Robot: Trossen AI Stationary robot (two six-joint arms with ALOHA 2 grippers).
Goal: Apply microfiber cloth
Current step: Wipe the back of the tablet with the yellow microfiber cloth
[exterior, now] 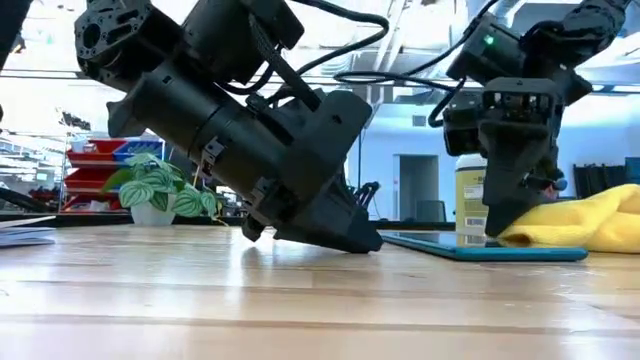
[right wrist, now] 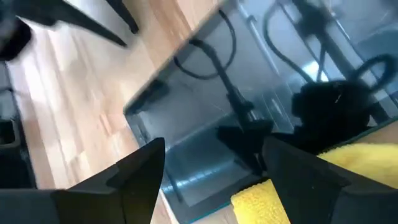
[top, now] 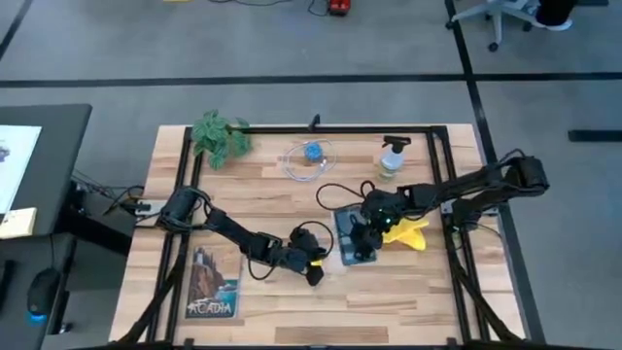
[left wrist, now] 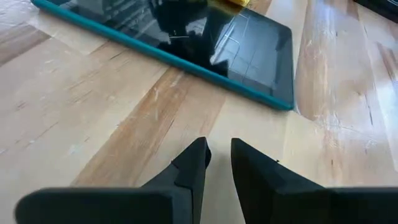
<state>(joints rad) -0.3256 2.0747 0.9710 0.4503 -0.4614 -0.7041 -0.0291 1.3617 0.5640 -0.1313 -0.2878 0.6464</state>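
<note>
Over the dark glossy rectangular tablet (top: 352, 236) with its teal edging, which lies flat on the pale wooden slatted surface (top: 272, 311), the right pincer (top: 372, 228) hangs tips-down with its two dark fingers (right wrist: 134, 171) spread wide, and nothing shows between them. The bright yellow soft microfiber cloth (top: 408, 231) lies bunched in loose folds at the tablet's edge on the side away from the left arm, one corner draped onto the glass close to the right pincer; from the level view the pincer seems to touch or nearly touch the fabric, though I cannot tell which. The left pincer (top: 316, 264) rests low on the surface just beside the tablet's opposite edge, its fingers (left wrist: 193, 168) drawn close with only a narrow slit between and gripping nothing. By my reading the step in hand is taking up the cloth: it is not yet grasped or spread. The next move would call for closing on a fold of the cloth and drawing it flat across the screen. The cloth looks limp and likely to bunch; the glass is slick and mirror-like, so the tablet may slide unless steadied.
</note>
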